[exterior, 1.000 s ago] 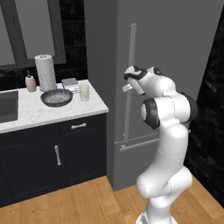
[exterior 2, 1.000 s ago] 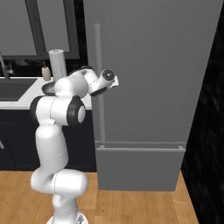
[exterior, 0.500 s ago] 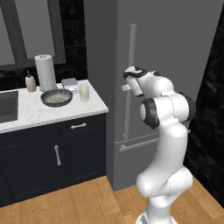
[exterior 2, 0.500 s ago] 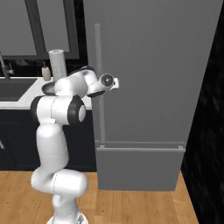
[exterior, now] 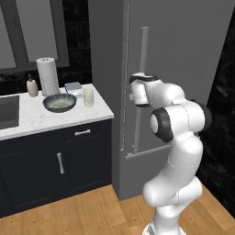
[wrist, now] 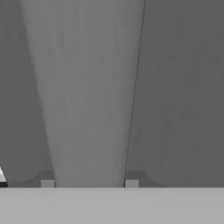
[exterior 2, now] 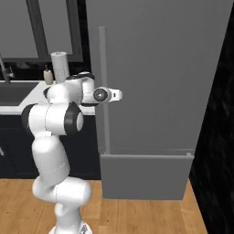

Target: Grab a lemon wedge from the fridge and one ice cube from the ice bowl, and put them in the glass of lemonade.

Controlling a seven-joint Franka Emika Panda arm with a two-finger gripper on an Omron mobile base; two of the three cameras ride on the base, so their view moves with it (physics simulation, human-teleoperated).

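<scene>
Left base view: the fridge (exterior: 183, 55) is tall and grey, its upper door slightly open; the end effector (exterior: 134, 94) sits at its long vertical handle (exterior: 141, 82). Left of the end effector, on the bench (exterior: 55, 118), stand the ice bowl (exterior: 59, 102) and the glass of lemonade (exterior: 88, 97).

Right base view: the end effector (exterior 2: 109, 95) meets the handle (exterior 2: 103, 87).

Hand view: the handle (wrist: 87, 96) lies between the fingertips (wrist: 47, 183); a firm grasp cannot be confirmed. No legible markings.

Navy cabinets (exterior: 50, 165); white counter (exterior: 41, 120); wood floor (exterior: 92, 215)
</scene>
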